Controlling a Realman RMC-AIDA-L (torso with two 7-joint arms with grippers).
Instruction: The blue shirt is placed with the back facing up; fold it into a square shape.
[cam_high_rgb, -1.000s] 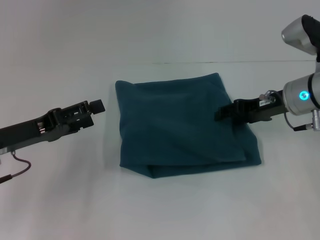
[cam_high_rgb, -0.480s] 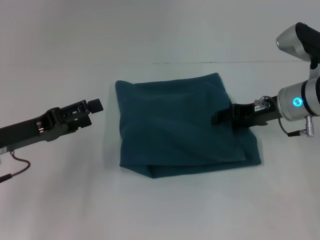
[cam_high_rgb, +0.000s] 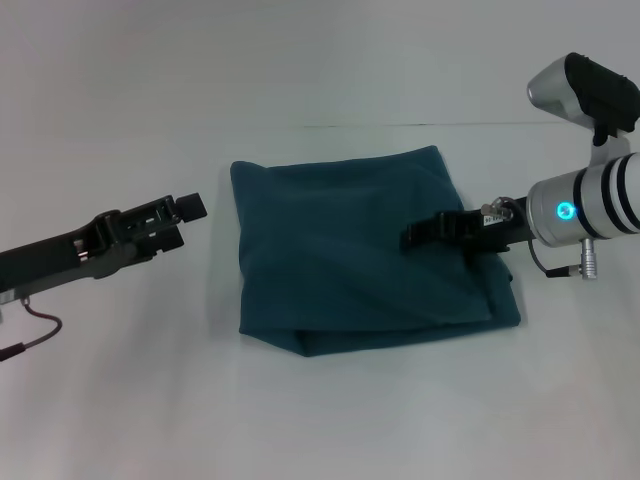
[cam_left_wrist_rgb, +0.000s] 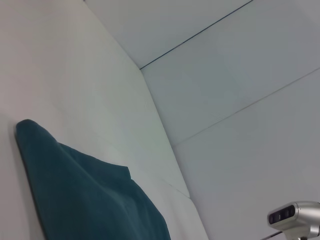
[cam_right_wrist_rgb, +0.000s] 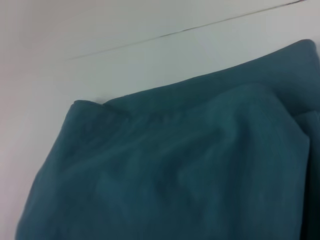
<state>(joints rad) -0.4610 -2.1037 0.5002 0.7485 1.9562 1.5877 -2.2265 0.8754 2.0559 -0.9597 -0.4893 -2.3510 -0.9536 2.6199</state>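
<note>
The blue shirt (cam_high_rgb: 365, 250) lies folded into a rough square in the middle of the white table (cam_high_rgb: 320, 420), its plain side up, with a layered edge along the near side. My right gripper (cam_high_rgb: 415, 236) reaches in from the right and hovers over the shirt's right half. Just off the shirt's left edge, my left gripper (cam_high_rgb: 192, 206) hangs above bare table without touching the cloth. The left wrist view shows a far corner of the blue shirt (cam_left_wrist_rgb: 80, 195). Folded cloth of the blue shirt (cam_right_wrist_rgb: 170, 170) fills the right wrist view from close up.
A seam in the tabletop runs as a thin line behind the shirt, with more white table beyond. A thin cable (cam_high_rgb: 35, 335) hangs under my left arm at the left border.
My right gripper has moved leftward, farther in over the shirt. My left gripper has barely moved. The shirt has kept its shape.
</note>
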